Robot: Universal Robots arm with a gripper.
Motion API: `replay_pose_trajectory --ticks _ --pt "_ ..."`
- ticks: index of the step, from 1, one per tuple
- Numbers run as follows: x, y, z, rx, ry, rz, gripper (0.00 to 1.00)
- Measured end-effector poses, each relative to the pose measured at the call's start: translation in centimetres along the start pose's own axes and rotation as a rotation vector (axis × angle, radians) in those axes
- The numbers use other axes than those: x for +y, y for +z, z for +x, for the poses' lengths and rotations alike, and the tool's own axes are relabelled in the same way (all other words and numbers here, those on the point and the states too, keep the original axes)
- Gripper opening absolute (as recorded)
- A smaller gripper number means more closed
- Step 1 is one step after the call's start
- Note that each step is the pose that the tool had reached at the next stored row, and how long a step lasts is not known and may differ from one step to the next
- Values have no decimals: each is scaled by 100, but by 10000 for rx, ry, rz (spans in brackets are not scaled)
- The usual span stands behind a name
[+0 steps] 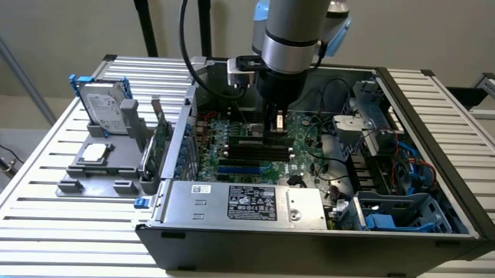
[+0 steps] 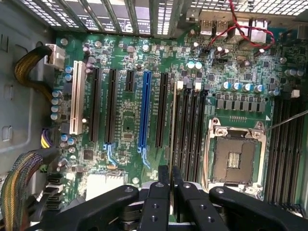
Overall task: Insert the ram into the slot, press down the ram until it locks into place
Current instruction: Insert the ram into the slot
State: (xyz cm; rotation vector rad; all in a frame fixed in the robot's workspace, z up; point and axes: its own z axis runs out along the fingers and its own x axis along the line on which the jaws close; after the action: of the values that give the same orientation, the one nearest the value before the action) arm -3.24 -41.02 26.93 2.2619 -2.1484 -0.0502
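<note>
Dark-green flat ram stick (image 1: 249,141) held above long black plastic memory slot (image 2: 174,130); black pincer (image 2: 170,179) clenched atop one end. Lining-up step; locking likely needs firm straight push.

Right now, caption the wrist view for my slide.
Black gripper above the long narrow black memory slots, beside the open silver CPU socket.

Hand (image 2: 171,169) downward, fingers (image 2: 163,183) together.
</note>
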Motion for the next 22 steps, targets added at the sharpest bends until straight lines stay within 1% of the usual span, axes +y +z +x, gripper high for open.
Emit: replay_pose_trajectory --ticks 7,14,17,22 --pt "-4 128 -9 0 2 0 13" --pt "-12 254 -58 0 2 -2 13" --pt "-15 300 -94 -2 15 -21 13" --pt "-20 331 -99 1 21 -60 13"
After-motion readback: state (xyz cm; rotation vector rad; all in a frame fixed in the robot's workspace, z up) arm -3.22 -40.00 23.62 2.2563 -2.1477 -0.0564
